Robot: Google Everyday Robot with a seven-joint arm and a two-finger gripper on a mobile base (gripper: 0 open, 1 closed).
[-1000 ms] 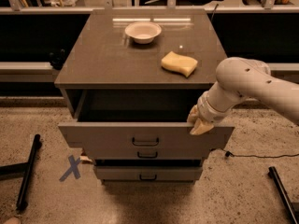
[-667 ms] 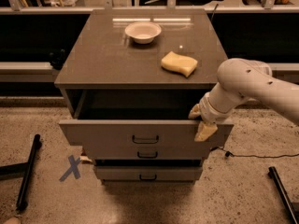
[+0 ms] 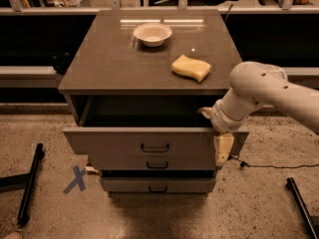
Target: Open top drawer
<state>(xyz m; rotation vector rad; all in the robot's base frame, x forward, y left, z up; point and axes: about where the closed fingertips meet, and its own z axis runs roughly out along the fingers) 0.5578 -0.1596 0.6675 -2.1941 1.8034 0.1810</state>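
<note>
The top drawer (image 3: 114, 141) is the widest grey-brown front, with a small dark loop handle (image 3: 155, 148) at its centre. It stands pulled out from the cabinet, and its dark inside shows under the cabinet top (image 3: 124, 68). My gripper (image 3: 222, 149) hangs at the right end of the drawer front, pointing down over its right edge. The white arm (image 3: 259, 91) reaches in from the right. Two narrower grey drawer fronts (image 3: 157, 165) sit below; the bottom one looks slightly open.
A white bowl (image 3: 152, 34) and a yellow sponge (image 3: 191, 67) lie on the cabinet top. A blue X (image 3: 76, 179) marks the floor at the left. Black bars lie on the floor at the left (image 3: 30, 183) and right (image 3: 301, 205). A thin cable (image 3: 269, 166) runs at the right.
My gripper has opened wider at the right end of the top drawer's front. The drawer stays pulled out about as far as before.
</note>
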